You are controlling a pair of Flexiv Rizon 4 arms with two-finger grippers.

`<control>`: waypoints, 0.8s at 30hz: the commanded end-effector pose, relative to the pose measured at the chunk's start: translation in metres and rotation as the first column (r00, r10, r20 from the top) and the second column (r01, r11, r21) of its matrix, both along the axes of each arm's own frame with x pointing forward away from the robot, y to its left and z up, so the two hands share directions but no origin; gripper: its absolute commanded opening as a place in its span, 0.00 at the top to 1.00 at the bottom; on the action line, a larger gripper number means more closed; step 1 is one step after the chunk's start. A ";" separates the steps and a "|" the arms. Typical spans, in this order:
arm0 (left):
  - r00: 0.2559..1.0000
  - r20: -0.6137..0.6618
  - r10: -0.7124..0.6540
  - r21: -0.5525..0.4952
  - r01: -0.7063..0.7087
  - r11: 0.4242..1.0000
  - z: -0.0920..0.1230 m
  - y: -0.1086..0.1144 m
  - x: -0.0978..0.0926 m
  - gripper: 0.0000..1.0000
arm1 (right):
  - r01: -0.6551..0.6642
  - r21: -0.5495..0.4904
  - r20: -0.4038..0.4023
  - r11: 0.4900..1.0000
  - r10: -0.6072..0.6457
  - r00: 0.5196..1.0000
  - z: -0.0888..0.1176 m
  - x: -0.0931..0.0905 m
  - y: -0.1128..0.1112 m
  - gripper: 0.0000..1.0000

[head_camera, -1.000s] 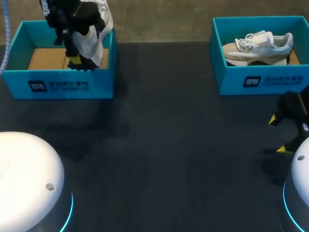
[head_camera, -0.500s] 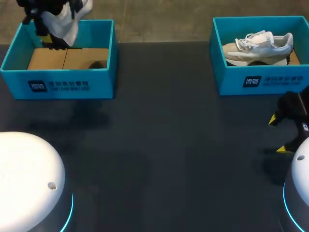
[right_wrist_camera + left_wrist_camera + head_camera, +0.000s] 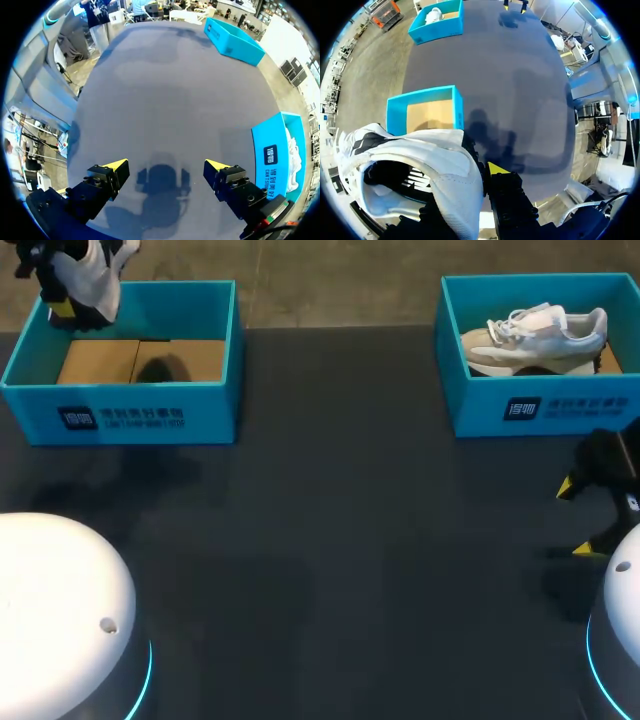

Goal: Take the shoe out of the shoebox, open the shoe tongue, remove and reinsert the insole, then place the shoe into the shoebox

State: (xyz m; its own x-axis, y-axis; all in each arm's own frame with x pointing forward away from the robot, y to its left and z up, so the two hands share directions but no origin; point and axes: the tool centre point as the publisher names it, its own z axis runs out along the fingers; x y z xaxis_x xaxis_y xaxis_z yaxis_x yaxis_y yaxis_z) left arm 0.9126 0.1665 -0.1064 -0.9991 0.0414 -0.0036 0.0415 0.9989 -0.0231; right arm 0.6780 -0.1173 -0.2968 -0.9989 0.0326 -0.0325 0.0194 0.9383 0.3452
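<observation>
A: Left gripper [image 3: 64,295] is pinching the white shoe [image 3: 95,272] by its upper. It is held in the air over the far left corner of the left shoebox [image 3: 30,400]. Inside that box, only the cardboard floor shows.

B: So the take-out step looks done. Why held that high?

A: My guess is that it needs to clear the box wall. The open surface [image 3: 340,540] has room for the tongue and insole work.

B: Right gripper [image 3: 575,519]?

A: Low at the right edge, fingers spread, nothing between them. Probably placed to take a share of the shoe, since opening the tongue wants a second hold.

B: What do the wrist views add?

A: The left wrist view shows the shoe's dark opening facing the camera and one yellow tip pressed against the outside of the upper. The other finger is hidden behind the shoe. The head view also shows a yellow tip against the shoe. The right wrist view confirms the wide gap over bare surface.

B: And the head view?

A: It gives the plainest look at the second shoe [image 3: 535,338], lying in the right shoebox [image 3: 545,410] with no gripper on it.
</observation>
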 end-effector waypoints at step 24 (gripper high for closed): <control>0.977 -0.050 -0.206 -0.084 0.202 0.976 -0.029 0.063 0.074 1.00 | 0.001 -0.003 0.001 1.000 -0.001 1.000 0.000 -0.001 0.000 0.00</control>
State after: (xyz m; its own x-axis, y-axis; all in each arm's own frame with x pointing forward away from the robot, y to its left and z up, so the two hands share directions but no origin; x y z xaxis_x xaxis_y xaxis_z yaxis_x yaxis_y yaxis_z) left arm 0.9748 0.2221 -0.1279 -0.9758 0.2178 0.0189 0.2150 0.9718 -0.0973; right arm 0.6780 -0.1172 -0.2968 -0.9989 0.0326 -0.0325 0.0193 0.9383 0.3452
